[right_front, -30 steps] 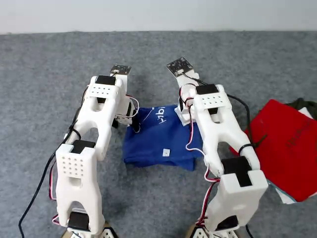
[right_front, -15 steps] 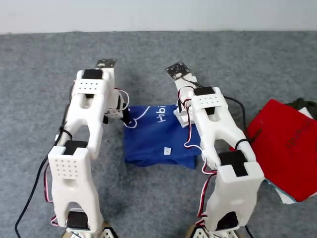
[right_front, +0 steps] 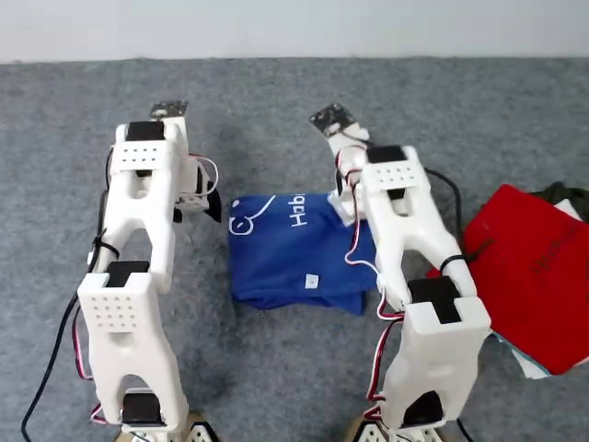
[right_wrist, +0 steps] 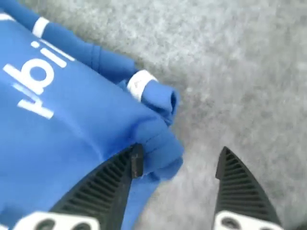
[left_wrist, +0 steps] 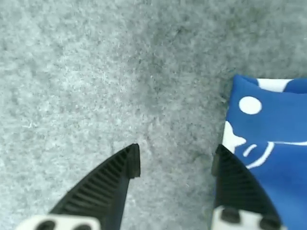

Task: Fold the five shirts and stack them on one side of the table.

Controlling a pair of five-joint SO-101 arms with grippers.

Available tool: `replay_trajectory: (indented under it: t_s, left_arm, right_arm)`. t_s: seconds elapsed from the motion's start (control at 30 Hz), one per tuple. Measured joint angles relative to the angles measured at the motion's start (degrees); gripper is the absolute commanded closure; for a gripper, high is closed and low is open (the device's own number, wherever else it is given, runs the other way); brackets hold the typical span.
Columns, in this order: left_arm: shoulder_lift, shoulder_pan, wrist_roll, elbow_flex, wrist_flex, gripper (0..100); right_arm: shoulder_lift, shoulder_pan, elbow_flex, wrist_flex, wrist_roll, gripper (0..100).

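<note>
Fabric of the blue shirt (right_front: pixel 285 258) looks light and floppy; left gripper (left_wrist: pixel 177 152) and right gripper (right_wrist: pixel 181 153) gape empty; likely best pinched at its mid-frame corners.

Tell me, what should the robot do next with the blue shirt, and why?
Probably close the right hand on the folded blue fabric shirt. Its open fingers straddle the shirt's bunched edge, and the flat red fabric shirt lies on that side, so it could drag the blue one there. The left hand is open over the grey carpeted table beside the shirt.
</note>
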Motion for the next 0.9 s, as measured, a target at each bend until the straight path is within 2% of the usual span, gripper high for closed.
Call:
replay_trajectory:
  t_s: [0.13,0.27,0.67,0.9]
  left_arm:
    - [0.0,0.0,0.0,-1.3,1.7,75]
    - [0.0,0.0,0.0,-1.3,2.7,75]
    - [0.0,0.0,0.0,-1.3,3.0,75]
    - [0.0,0.0,0.0,-1.3,3.0,75]
  right_arm:
    - [0.5,-0.2,-5.6,13.7,0.0,74.0]
    - [0.5,-0.4,-6.2,18.1,0.0,73.9]
    - [1.3,-6.4,-6.2,21.0,-3.3,73.9]
    - [11.3,-6.3,-6.0,10.6,-5.7,73.9]
